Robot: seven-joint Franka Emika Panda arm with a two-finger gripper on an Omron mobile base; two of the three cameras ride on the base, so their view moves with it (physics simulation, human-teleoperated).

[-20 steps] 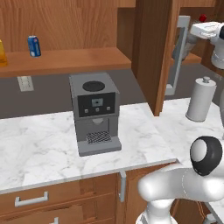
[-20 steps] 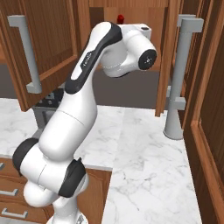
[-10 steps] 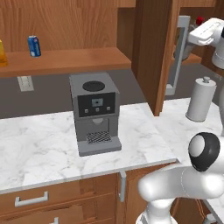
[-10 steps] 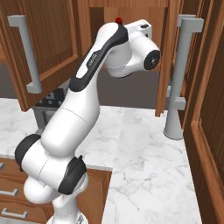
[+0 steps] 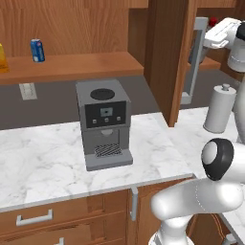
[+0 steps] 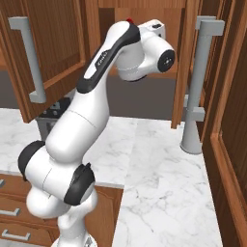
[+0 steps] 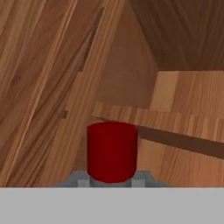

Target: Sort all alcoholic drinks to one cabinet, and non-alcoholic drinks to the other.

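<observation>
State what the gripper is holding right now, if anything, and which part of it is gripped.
The gripper is shut on the squat grey bottle with a red cap, gripping it at the narrow neck just under the cap, up inside the wooden cabinet.

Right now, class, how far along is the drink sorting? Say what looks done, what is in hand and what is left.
Looks done: the blue soda can and a yellow carton stand on the left cabinet shelf.
In hand: the gripper is shut on the red-capped bottle, raised at the right cabinet.
Left: setting it down there; the brown beer bottle cannot be judged.
</observation>
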